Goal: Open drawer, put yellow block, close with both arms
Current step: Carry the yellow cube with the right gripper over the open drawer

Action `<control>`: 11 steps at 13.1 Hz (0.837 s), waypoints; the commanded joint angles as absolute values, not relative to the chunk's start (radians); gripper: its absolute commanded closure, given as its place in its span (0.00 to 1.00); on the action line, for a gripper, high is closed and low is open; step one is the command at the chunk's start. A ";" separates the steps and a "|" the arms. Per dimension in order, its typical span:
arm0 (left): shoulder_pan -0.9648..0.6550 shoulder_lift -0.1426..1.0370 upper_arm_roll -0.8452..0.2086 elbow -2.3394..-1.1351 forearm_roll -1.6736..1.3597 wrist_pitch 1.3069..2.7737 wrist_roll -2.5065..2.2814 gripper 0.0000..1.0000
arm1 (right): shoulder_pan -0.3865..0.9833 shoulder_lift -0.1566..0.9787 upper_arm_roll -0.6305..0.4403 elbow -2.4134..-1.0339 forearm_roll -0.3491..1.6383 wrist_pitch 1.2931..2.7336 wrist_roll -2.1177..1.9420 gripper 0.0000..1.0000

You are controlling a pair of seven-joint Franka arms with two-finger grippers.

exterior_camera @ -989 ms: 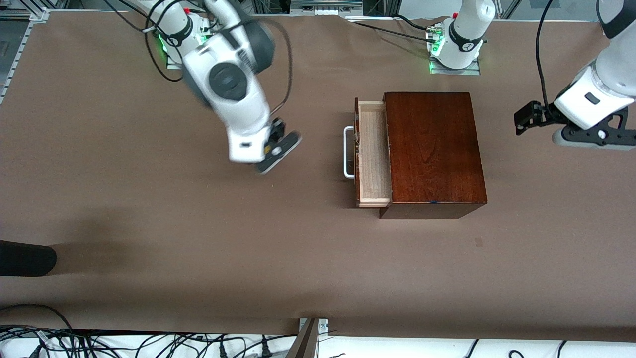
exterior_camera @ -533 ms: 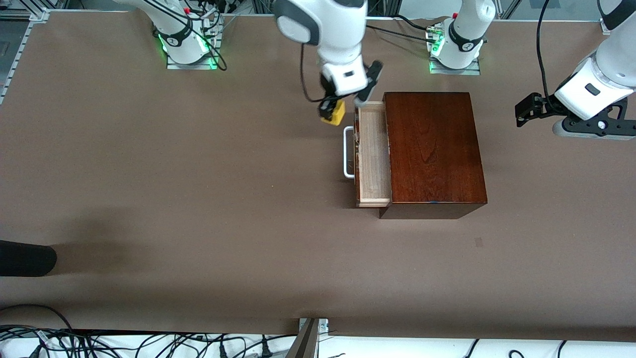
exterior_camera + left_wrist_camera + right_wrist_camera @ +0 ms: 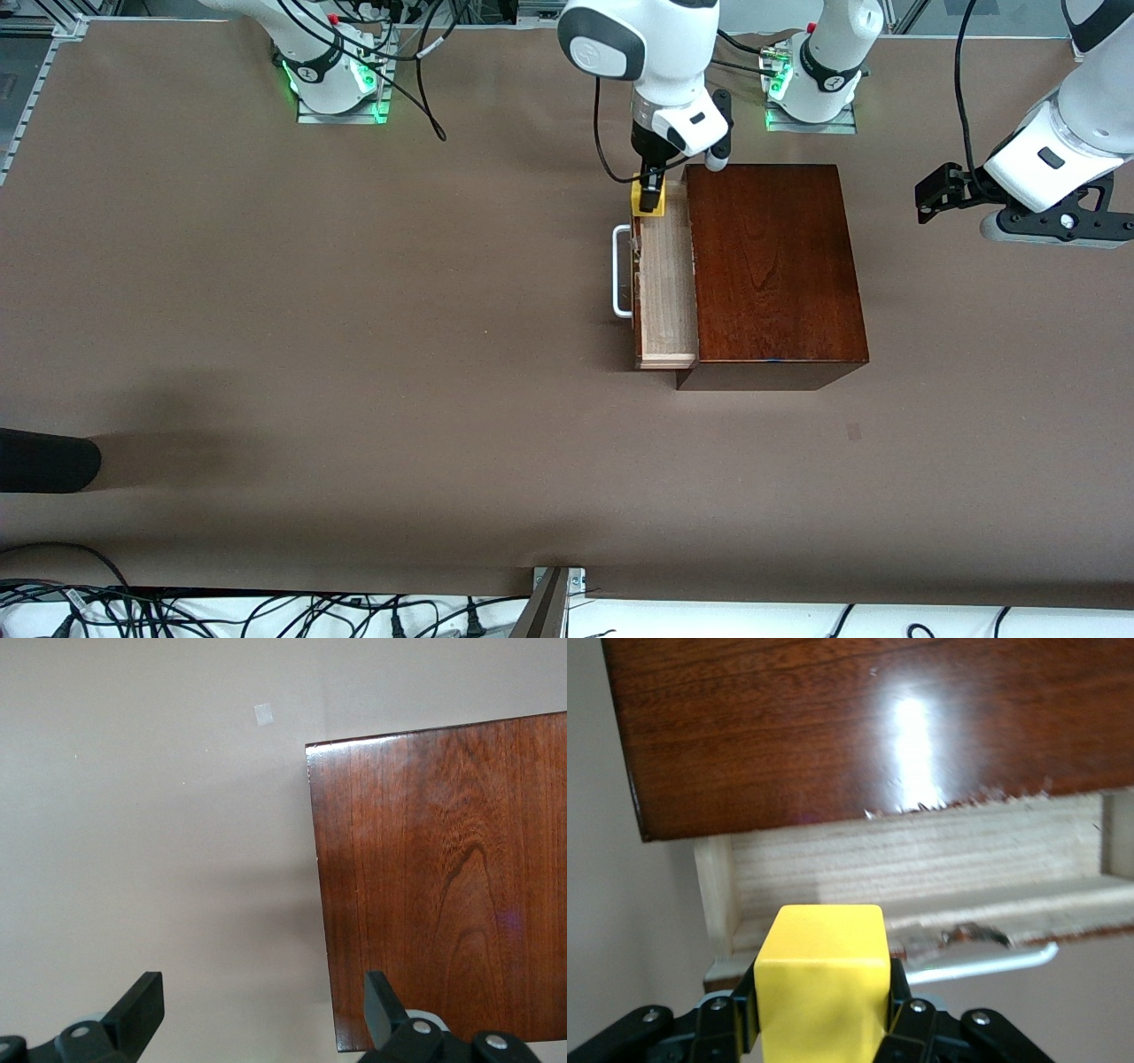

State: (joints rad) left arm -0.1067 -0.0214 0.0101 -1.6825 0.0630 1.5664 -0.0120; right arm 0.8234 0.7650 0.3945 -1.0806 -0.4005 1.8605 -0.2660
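Yellow against the pale wood, the yellow block (image 3: 648,198) sat clamped between the fingers of the right gripper (image 3: 651,188), which hung over the end of the open drawer (image 3: 666,283) nearest the robots' bases. The block was held up in the air, above the drawer's front edge at that corner, not resting in the tray. The right arm (image 3: 651,53) reached in from its base at the top of the front view and came down almost straight over that corner.

The drawer stood pulled out of the mahogany box (image 3: 769,266) toward the right arm's end of the table, its white bar handle (image 3: 621,271) facing that way.

The right wrist view gave what the front camera could not — the block (image 3: 822,979) seen close, gripped on both sides by the black fingers (image 3: 899,1014), with the drawer's pale lining (image 3: 921,868) and the bar handle (image 3: 983,961) past it under the glossy box top (image 3: 868,726).

The left gripper (image 3: 941,197) waited in the air over bare table toward the left arm's end, well apart from the box. Its own wrist view showed the two fingers (image 3: 137,1010) spread wide with nothing between them — and a corner of the box top (image 3: 443,877) over the brown table cover (image 3: 159,842).
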 commanded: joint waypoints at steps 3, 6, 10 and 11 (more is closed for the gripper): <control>-0.107 -0.029 0.009 -1.677 0.054 1.537 -0.008 0.00 | 0.854 0.821 0.387 -1.012 -0.419 1.950 -0.301 0.80; -0.113 -0.029 0.009 -1.677 0.054 1.509 -0.008 0.00 | 0.854 0.831 0.371 -1.014 -0.419 1.967 -0.375 0.80; -0.117 -0.031 0.003 -1.677 0.054 1.506 -0.008 0.00 | 0.854 0.861 0.356 -1.014 -0.420 1.965 -0.460 0.80; -0.118 -0.029 0.002 -1.677 0.054 1.506 -0.008 0.00 | 0.854 0.861 0.354 -1.014 -0.420 1.960 -0.478 0.80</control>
